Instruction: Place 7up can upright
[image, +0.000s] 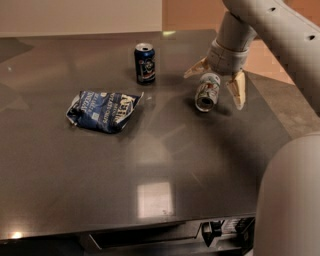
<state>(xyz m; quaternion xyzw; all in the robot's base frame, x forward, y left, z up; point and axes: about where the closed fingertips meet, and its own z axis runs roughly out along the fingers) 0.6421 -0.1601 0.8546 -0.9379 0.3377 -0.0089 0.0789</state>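
The 7up can (206, 92), whitish-silver with green and red marks, lies on its side on the dark table (150, 165), its open end facing the camera. My gripper (216, 84) hovers right over the can's far end, fingers spread wide open, one finger (195, 68) to its left and the other (238, 89) to its right. The fingers straddle the can without closing on it.
A dark blue can (145, 63) stands upright at the back, left of the 7up can. A crumpled blue chip bag (104, 110) lies at middle left. The table's right edge runs close behind the gripper. My arm fills the upper right and lower right corner.
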